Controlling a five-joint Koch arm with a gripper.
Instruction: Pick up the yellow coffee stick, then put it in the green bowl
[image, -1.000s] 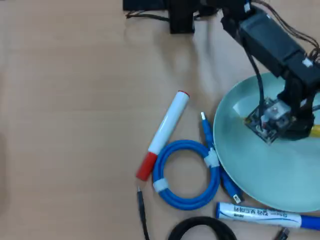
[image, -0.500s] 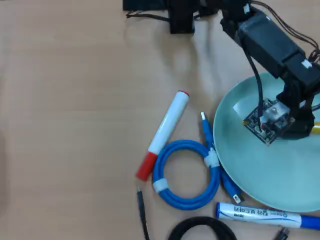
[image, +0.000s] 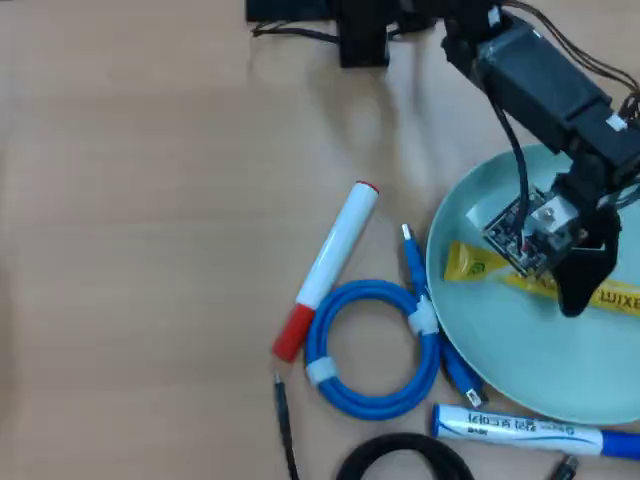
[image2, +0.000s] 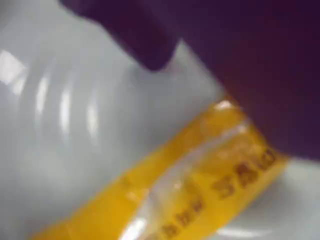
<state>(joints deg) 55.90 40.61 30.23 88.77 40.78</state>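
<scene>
The yellow coffee stick (image: 478, 264) is seen lying flat inside the green bowl (image: 520, 350) at the worktop's right edge. The hand (image: 578, 290) is poised above it; the stick is released.

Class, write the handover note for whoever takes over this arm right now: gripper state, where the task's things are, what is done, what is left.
Gripper: over the green bowl, above the stick's middle; its jaws are open.
Yellow coffee stick: lying inside the bowl, one end near the bowl's left rim in the overhead view, the rest running right under the gripper.
Done: stick is in the bowl.
Left: lift the arm clear.
Red-capped marker and blue cable ring lie outside the bowl.
</scene>
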